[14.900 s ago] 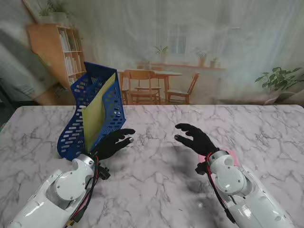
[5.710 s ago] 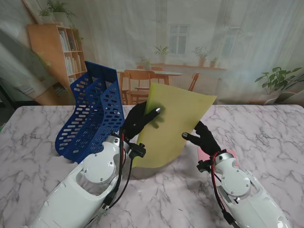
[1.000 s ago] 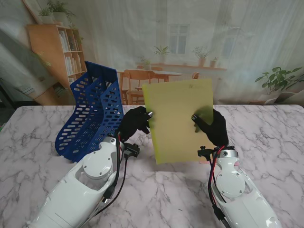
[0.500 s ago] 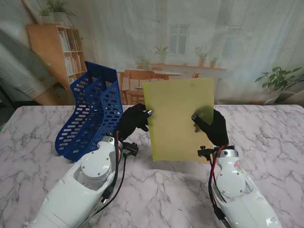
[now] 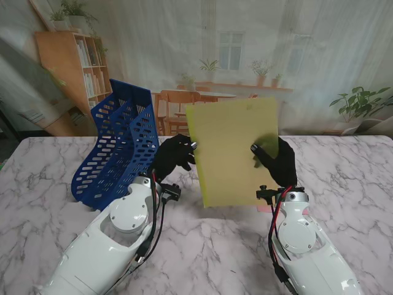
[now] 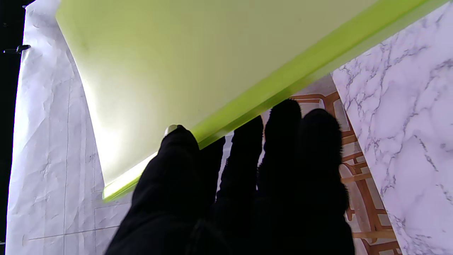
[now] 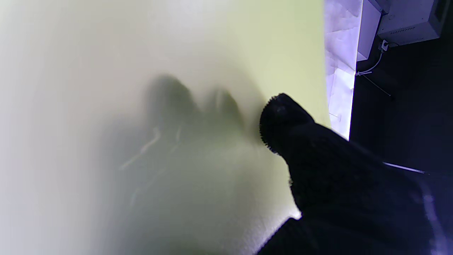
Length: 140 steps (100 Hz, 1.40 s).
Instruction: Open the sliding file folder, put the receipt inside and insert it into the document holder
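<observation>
Hands are gripping the yellow-green folder [image 5: 236, 150] from both sides, holding it upright in the air over the counter [image 5: 344, 178], well clear of the marble. The left hand [image 5: 174, 157] is pinching the folder's left edge, thumb on the near face and fingers behind, as the left wrist view shows along the thick green spine. The right hand [image 5: 277, 161] is clamped on the right edge, thumb pressing the near face while the other fingers are showing as dark shadows through the translucent sheet.

The blue holder [image 5: 120, 147] is standing to the left, just beside the left arm and apart from the folder. A pink slip [image 5: 265, 209], probably the receipt, is peeking out on the counter under the right wrist, mostly hidden.

Several things could go wrong from here. The plastic looks slick and flexible, so if either pinch is loosening while the other is pulling the spine off, the sheet is likely to bow or slip out and fall. A pull at an angle could jam the sliding bar instead of freeing it. The folder is also blocking the view of the receipt, which makes reaching for it less certain.

The counter is white marble with grey veins, glossy and hard, so a dropped folder would probably skid. Behind it a printed backdrop is showing a bookshelf, wooden chairs and plants.
</observation>
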### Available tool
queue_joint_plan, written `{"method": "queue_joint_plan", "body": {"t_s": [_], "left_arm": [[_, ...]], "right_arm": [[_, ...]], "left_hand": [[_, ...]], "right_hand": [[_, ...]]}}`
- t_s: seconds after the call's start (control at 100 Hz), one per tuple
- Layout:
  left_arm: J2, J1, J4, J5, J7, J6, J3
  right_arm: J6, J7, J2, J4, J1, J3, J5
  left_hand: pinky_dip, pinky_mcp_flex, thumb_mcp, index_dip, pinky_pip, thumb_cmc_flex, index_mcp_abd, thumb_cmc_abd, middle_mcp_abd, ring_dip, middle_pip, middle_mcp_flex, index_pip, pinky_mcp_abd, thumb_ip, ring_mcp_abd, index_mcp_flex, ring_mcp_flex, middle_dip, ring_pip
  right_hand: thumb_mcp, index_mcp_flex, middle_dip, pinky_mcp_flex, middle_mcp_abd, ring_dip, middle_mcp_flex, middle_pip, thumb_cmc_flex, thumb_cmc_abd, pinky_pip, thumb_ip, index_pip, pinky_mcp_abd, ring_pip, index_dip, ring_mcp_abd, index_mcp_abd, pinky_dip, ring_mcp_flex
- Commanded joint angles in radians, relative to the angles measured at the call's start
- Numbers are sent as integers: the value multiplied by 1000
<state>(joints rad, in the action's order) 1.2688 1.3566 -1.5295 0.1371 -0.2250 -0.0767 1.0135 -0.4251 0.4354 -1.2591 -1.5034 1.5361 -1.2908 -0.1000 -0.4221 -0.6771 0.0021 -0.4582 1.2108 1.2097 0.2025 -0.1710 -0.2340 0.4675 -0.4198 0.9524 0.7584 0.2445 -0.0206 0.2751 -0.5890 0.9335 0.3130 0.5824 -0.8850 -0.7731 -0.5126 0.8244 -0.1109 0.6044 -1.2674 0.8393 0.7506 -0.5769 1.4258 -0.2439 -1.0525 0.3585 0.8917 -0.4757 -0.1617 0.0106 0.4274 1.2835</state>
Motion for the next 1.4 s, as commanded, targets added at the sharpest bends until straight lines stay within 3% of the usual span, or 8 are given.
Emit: {"method": "queue_joint_plan", "body": {"t_s": [0.0, 0.69, 1.39], "left_arm": [[2, -3, 8, 0, 22, 8, -12], [-5, -4, 42, -25, 63, 19, -53], [3, -8, 66, -6, 74, 37, -96]], "right_arm": [[0, 11, -9, 0, -7, 3, 12], [0, 39, -21, -5, -28, 11, 45], [-1, 27, -22, 4, -59, 9, 67]], "left_hand": [[14, -41, 62, -5, 36, 81, -29, -5, 4, -11, 5, 35, 61, -66, 19, 16, -47, 24, -7, 16], [31, -49, 70, -14, 48, 81, -44, -14, 7, -8, -3, 48, 64, -81, 17, 11, -65, 36, -6, 26], [38, -38, 64, -10, 49, 81, -43, -13, 12, -7, 5, 41, 52, -80, 17, 11, -63, 26, -9, 21]], "right_hand": [[-88, -38, -18, 25, 48, 19, -45, 53, 57, 32, 17, 13, -49, -34, 67, -29, 36, 103, 18, 25], [-94, -40, -23, 34, 49, 22, -49, 55, 53, 27, 17, 11, -52, -38, 84, -28, 40, 111, 24, 25], [-98, -41, -27, 37, 50, 23, -52, 55, 52, 27, 14, 10, -54, -37, 91, -28, 42, 113, 27, 25]]}}
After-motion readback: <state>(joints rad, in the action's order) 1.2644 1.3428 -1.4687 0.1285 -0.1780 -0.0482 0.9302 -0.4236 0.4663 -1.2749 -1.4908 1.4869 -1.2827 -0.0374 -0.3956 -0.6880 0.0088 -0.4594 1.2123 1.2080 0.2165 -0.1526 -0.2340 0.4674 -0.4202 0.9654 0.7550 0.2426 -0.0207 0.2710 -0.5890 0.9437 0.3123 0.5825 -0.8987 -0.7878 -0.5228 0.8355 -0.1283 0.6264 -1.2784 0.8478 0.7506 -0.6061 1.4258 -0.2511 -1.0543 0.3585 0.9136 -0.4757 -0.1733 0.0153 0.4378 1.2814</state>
